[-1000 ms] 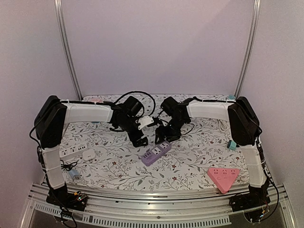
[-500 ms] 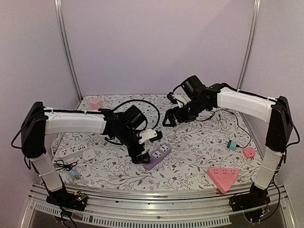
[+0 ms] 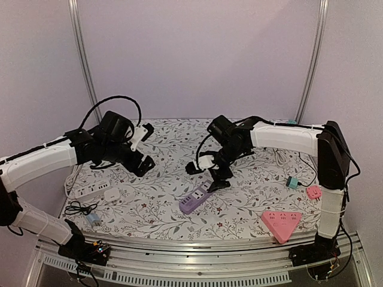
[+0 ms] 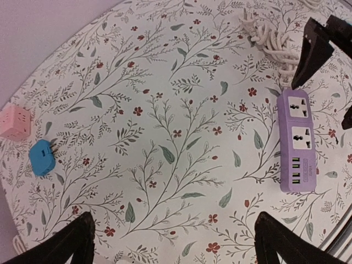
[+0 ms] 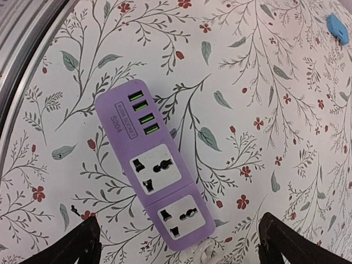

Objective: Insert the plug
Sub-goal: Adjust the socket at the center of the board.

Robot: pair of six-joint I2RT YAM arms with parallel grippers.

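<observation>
**A:** Plug point(image 4: 43, 157), then. Where did it lie?

**B:** I took the small blue one for it. It lay loose on the flowered table point(image 3: 149, 206), just beside a pink cube point(image 4: 14, 121), up and to the left of the left gripper point(image 4: 175, 236) in that wrist's view. Nothing gripped it.

**A:** And the fingers?

**B:** Both pairs were spread wide and held nothing. The left fingers point(image 4: 77, 242) framed only bare cloth. The right fingers point(image 5: 280, 239) stood either side of the purple power strip point(image 5: 154, 170), above it.

**A:** Which arm was nearer?

**B:** The left arm was nearer the plug. The right gripper point(image 5: 179, 231) hung over the strip's socket end. Plug and strip lay well apart, the plug off toward the far left.

**A:** The strip's long axis?

**B:** Slantwise in the top view, with the USB end toward the near left and the socket end toward the far right.

**A:** Anything in it?

**B:** No. Both sockets point(image 5: 155, 165) and the four USB ports point(image 5: 142, 113) were empty. I judged the pick not yet begun, and the plug would need carrying rightward. A teal plug point(image 3: 291, 182) on a black cord also lay near the right edge, so I could not be sure which was meant.
</observation>
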